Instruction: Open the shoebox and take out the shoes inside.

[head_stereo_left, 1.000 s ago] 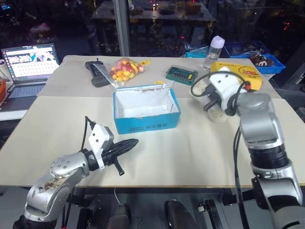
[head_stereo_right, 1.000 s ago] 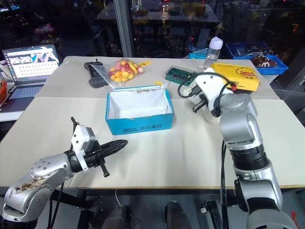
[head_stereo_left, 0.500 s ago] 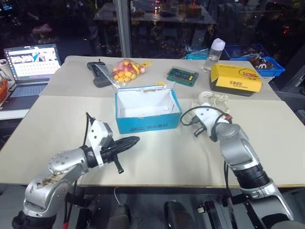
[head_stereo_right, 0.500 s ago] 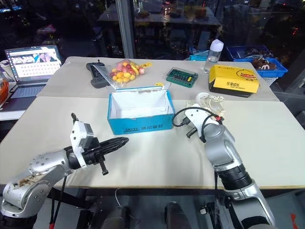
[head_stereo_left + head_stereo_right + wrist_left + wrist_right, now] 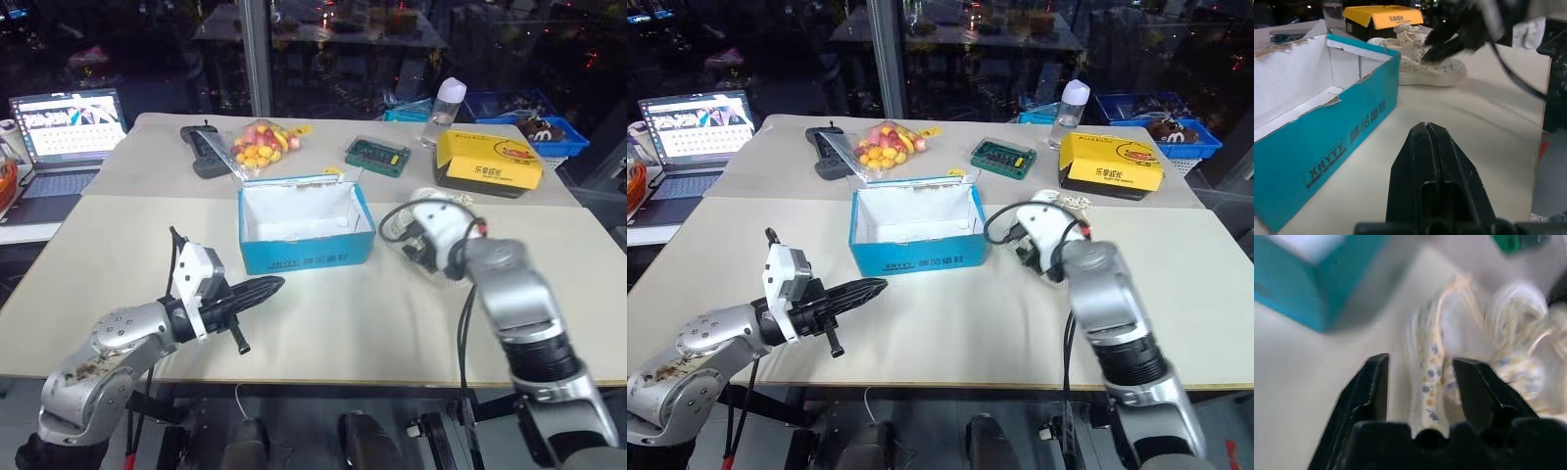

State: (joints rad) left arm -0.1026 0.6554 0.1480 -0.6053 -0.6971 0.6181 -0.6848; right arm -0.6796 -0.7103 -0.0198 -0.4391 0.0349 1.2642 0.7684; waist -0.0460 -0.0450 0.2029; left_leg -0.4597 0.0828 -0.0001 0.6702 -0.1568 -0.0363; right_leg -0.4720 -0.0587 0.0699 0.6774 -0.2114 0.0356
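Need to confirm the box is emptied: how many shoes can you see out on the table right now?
2. Both shoes lie close together on the table right of the open blue box, one nearer the box, one behind it, under the right gripper. The box looks empty.

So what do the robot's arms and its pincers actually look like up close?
Both arms are jointed silver-grey metal tubes with dark bands and loose black cables. The left gripper is a pointed black beak beneath a white block. The right gripper has two thick black fingers behind a rounded white wrist.
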